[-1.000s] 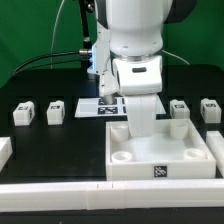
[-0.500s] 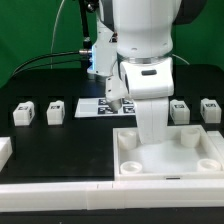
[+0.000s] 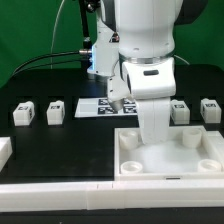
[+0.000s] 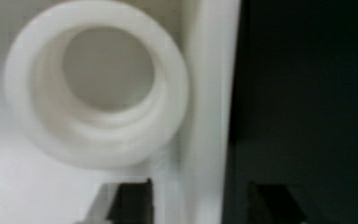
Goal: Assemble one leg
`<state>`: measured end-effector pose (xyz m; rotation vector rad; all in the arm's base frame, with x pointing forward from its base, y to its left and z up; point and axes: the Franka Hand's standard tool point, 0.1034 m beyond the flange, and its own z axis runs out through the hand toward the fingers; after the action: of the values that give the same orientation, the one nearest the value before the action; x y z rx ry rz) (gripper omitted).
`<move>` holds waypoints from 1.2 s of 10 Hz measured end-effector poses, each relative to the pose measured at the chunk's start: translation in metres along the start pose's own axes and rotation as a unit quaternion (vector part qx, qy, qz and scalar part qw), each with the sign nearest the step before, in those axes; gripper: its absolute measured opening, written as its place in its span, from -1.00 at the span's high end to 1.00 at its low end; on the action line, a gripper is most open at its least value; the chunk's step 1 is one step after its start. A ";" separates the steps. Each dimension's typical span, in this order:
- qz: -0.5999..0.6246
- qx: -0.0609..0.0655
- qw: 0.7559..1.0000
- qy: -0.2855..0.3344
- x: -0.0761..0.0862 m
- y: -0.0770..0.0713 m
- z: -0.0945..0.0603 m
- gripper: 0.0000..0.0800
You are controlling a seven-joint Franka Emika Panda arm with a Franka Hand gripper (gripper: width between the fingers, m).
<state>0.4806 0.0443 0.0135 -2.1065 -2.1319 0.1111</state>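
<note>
Black bench [image 3: 60,140] and green backdrop are framing the cell. We are observing the hand [image 4: 194,205] straddling a wall of the white tray [image 3: 190,170], fingers narrow; we cannot tell whether it is clamping. The nearest leg [image 3: 179,110] is lying free, just beyond the tray.

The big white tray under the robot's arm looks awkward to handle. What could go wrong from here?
Two risks, I'd guess. The gripper straddles a wall of the tray, but the wrist view is too blurred to show a firm pinch; the tray might slip or twist. Also, one leg lies just behind the tray's far edge, so a shove that way could knock it out of place.
</note>
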 end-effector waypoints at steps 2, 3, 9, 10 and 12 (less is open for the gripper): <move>0.000 0.001 1.000 0.000 0.000 -0.001 0.001 0.01; 0.001 0.001 1.000 0.000 0.000 -0.001 0.001 -0.43; 0.023 -0.002 1.000 -0.002 0.001 -0.007 -0.006 -0.62; 0.037 -0.004 0.999 -0.006 0.000 -0.015 -0.013 -0.62; 0.057 -0.021 0.998 -0.014 -0.002 -0.030 -0.035 -0.62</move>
<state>0.4559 0.0402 0.0527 -2.2637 -2.0459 0.1097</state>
